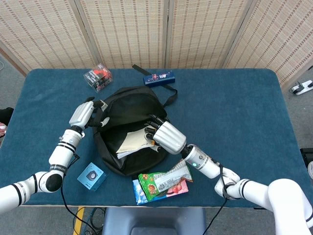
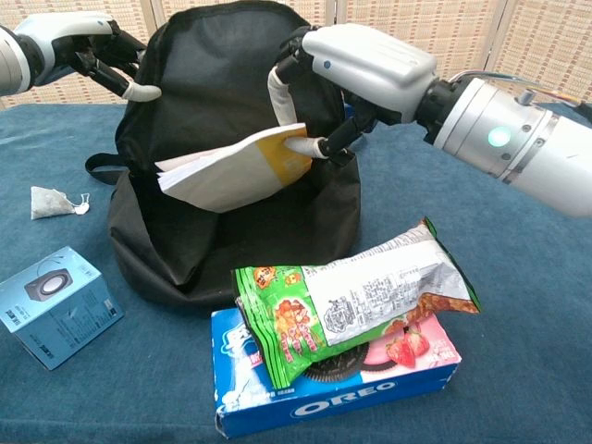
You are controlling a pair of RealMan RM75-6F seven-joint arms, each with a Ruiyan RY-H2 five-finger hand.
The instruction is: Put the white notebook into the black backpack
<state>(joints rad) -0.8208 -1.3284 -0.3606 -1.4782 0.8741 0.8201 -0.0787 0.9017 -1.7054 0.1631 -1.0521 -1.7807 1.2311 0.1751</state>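
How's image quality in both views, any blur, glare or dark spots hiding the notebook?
Head view: even, soft light, sharp; the black backpack interior reads as a dark mass with little detail, but the white notebook stands out. Chest view: sharp foreground, mild sheen on the snack bag; the right robot hand looms large, close to the lens; notebook clear.

A blue-covered table (image 1: 234, 112) fills the frame. At centre-left a black backpack (image 1: 128, 110) is laid; a clear packet (image 1: 98, 77) and dark blue box (image 1: 159, 77) at top, a light blue box (image 1: 92, 176), Oreo box (image 2: 333, 388) and tea bag (image 2: 48, 202) lower down.
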